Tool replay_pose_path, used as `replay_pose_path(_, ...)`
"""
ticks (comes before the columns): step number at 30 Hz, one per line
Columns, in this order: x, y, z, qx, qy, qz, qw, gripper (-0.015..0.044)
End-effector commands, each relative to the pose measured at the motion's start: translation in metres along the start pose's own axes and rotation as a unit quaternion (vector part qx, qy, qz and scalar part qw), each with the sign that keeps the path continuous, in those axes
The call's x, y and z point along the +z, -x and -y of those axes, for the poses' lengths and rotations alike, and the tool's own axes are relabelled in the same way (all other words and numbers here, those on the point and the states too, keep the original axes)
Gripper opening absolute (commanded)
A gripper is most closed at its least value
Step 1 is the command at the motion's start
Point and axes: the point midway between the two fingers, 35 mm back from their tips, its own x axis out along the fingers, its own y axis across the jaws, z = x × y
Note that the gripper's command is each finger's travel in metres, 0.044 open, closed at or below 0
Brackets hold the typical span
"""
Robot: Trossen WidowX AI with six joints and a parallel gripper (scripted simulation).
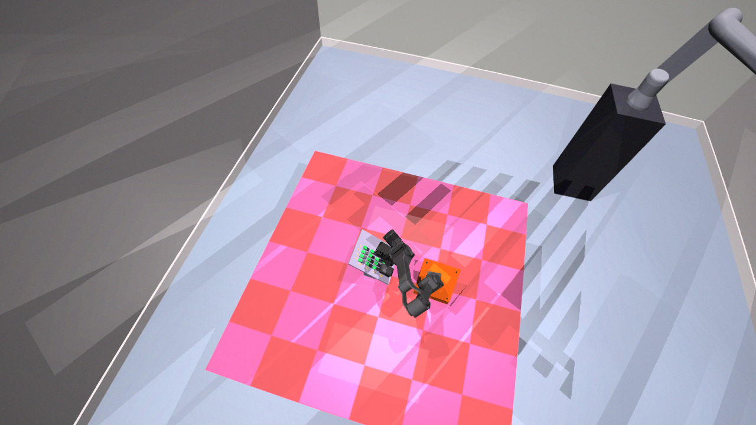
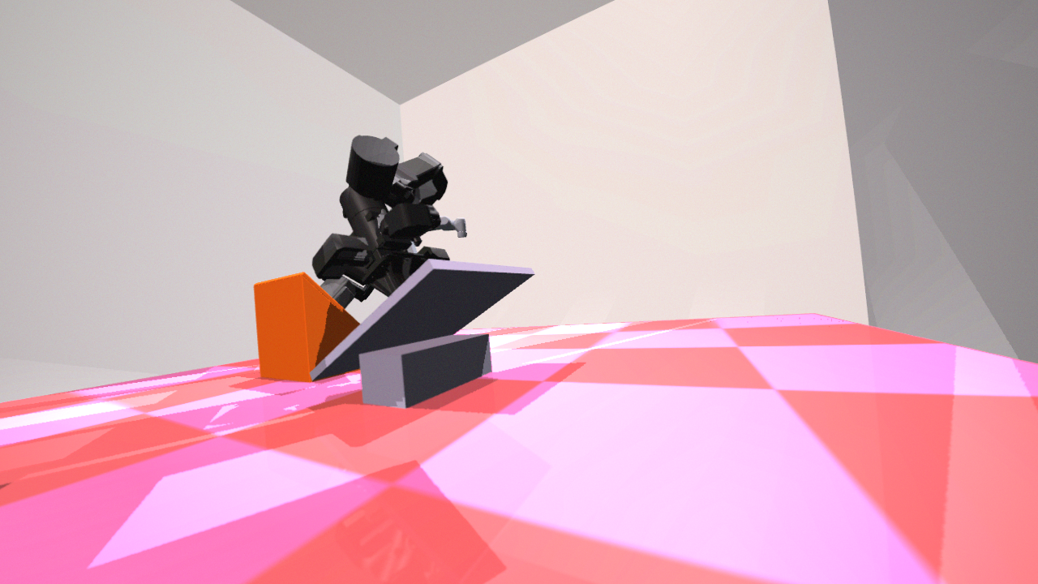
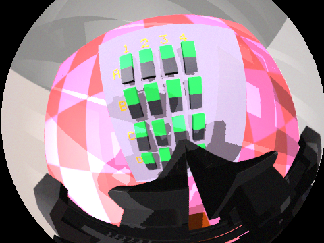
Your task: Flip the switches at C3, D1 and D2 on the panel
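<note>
The black parallel-jaw gripper (image 3: 188,150) is seen low over the pale lilac switch panel (image 3: 108,56), its jaws shut tight together with nothing held between them, the tips meeting at about 6 o'clock of the panel in the wrist view, over row D. The green-and-dark rocker switches (image 3: 154,99) are laid out in four lettered rows and four numbered columns. The C3 switch (image 3: 178,127) is found just above the closed tips, the D2 switch (image 3: 165,155) just at their 9 o'clock side, and the D1 switch (image 3: 148,160) beyond it; whether the tips touch any switch cannot be told. From the top view, the panel (image 1: 364,253) is seen tilted on the pink-and-red checkered counter (image 1: 327,364), at 9 o'clock of the orange base block (image 1: 449,274). In the exterior view, the panel's dark underside (image 2: 428,305) is propped on a grey block (image 2: 424,367).
</note>
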Motion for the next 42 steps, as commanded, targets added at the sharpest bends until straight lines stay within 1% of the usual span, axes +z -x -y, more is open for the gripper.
replay_pose_path(1,-0.0009,-0.0054,-0.0003,0.002,-0.003,0.000,1.000,0.0000)
replay_pose_path(42,-0.0010,-0.0104,-0.0004,0.002,-0.003,0.000,1.000,0.0000)
